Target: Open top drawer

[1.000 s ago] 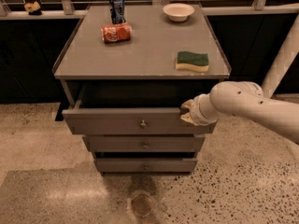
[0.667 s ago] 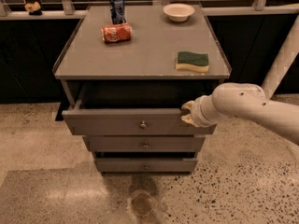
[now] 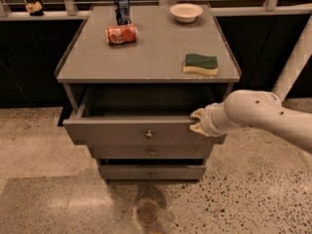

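Observation:
The top drawer (image 3: 122, 133) of the grey cabinet stands pulled out, its dark inside showing behind the flat front. A small round metal knob (image 3: 149, 135) sits at the front's centre. My gripper (image 3: 197, 122) reaches in from the right on a white arm and rests at the upper right edge of the drawer front, right of the knob. Its fingertips are visible at the drawer edge.
On the cabinet top (image 3: 146, 57) lie a red can (image 3: 121, 34) on its side, an upright blue can (image 3: 122, 9), a white bowl (image 3: 186, 12) and a green-yellow sponge (image 3: 201, 64). Two lower drawers (image 3: 151, 152) are closed. Speckled floor surrounds the cabinet.

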